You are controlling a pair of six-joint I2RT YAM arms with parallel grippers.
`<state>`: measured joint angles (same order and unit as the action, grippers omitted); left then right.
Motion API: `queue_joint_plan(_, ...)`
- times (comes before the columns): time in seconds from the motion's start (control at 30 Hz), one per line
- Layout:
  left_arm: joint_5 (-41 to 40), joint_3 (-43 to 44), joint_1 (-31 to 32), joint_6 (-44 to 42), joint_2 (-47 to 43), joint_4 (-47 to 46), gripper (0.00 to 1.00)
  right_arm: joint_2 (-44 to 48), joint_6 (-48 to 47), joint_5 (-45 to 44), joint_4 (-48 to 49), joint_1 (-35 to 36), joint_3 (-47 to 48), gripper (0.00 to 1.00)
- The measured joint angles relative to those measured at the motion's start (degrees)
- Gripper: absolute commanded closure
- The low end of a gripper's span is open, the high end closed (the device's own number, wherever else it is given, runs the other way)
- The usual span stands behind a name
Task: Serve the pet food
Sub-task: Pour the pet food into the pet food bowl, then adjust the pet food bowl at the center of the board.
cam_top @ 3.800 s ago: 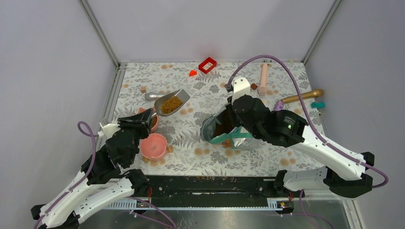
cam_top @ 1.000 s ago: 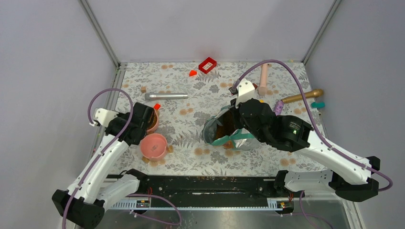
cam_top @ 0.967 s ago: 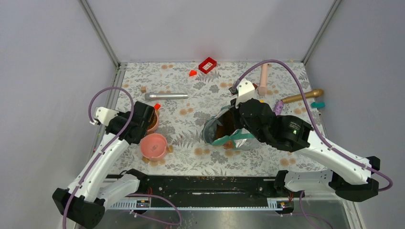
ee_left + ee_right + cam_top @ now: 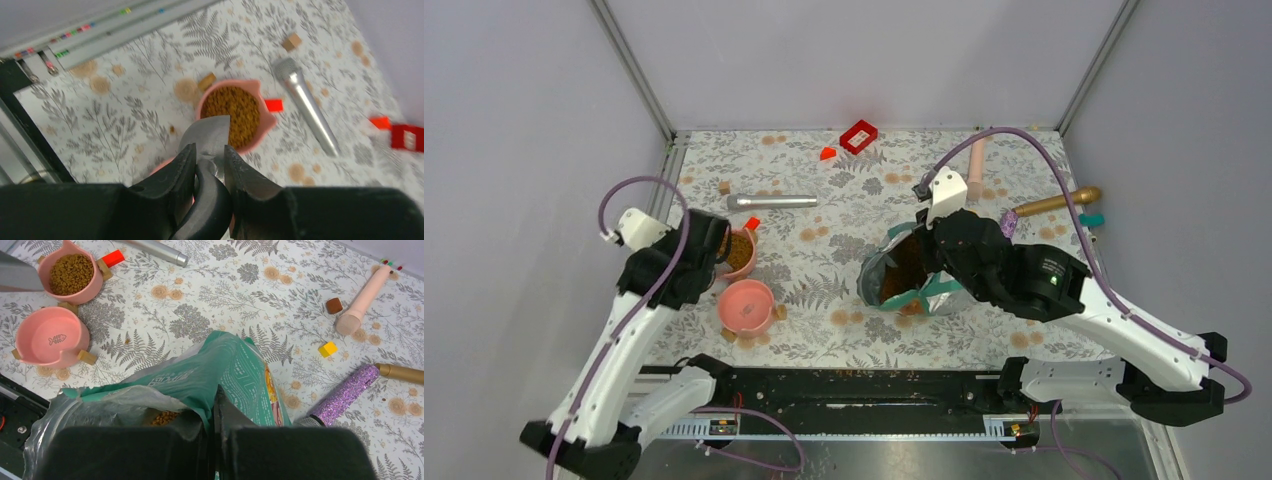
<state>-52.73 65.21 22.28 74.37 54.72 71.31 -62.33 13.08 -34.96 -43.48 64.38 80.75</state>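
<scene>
The left gripper (image 4: 209,150) is holding a metal scoop (image 4: 210,132); its fingers are standing narrow, clamped on the scoop's handle end. The scoop's blade is pointing at a pink bowl (image 4: 264,125) on the left part of the flowered table (image 4: 824,270); in the wrist view its tip is lying over the near rim of this bowl. The pet food (image 4: 235,110), small brown kibble, is filling this bowl almost to the rim; more kibble is showing inside the mouth of the teal-green pouch (image 4: 235,370), which is lying open near the middle of the table. The right gripper (image 4: 212,405) is pinching the upper edge of the pouch, with the fingers fully closed on the foil. A second pink bowl (image 4: 50,337), with a fish drawing inside, is standing just beside the full one, nearer to the arms. A silver cylinder (image 4: 772,201) is lying behind the bowls; a small red block (image 4: 273,105) is sitting just beside the full bowl.
</scene>
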Motion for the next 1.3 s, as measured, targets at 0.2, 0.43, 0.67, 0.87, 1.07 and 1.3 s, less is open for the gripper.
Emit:
queue_joint_plan(0.2,12.70,-5.03,0.00,-2.56,-18.01,2.56,1.00,2.58,0.07,0.04,-1.33,0.00,-0.87,1.00)
queue_joint_plan(0.43,21.70,-6.47,-0.09,-5.99,-19.26,9.01,1.00,3.69,0.46,0.09,-1.46,0.00,-1.66,1.00)
queue_joint_plan(0.67,27.54,-14.12,-0.17,-8.63,-17.92,2.36,1.00,4.55,1.38,0.11,-0.42,0.00,-2.80,1.00)
queue_joint_plan(0.87,28.35,-17.73,-0.26,-8.57,-16.96,-5.81,1.00,5.46,2.16,0.09,0.15,0.00,-3.76,1.00)
queue_joint_plan(1.07,31.30,-20.96,-0.26,-7.17,-12.57,-17.44,1.00,6.12,2.58,-0.09,0.63,0.00,-4.55,1.00)
queue_joint_plan(1.3,31.85,-22.84,-0.24,-4.28,-8.02,-26.77,1.00,6.29,3.08,-0.37,0.94,0.00,-4.87,1.00)
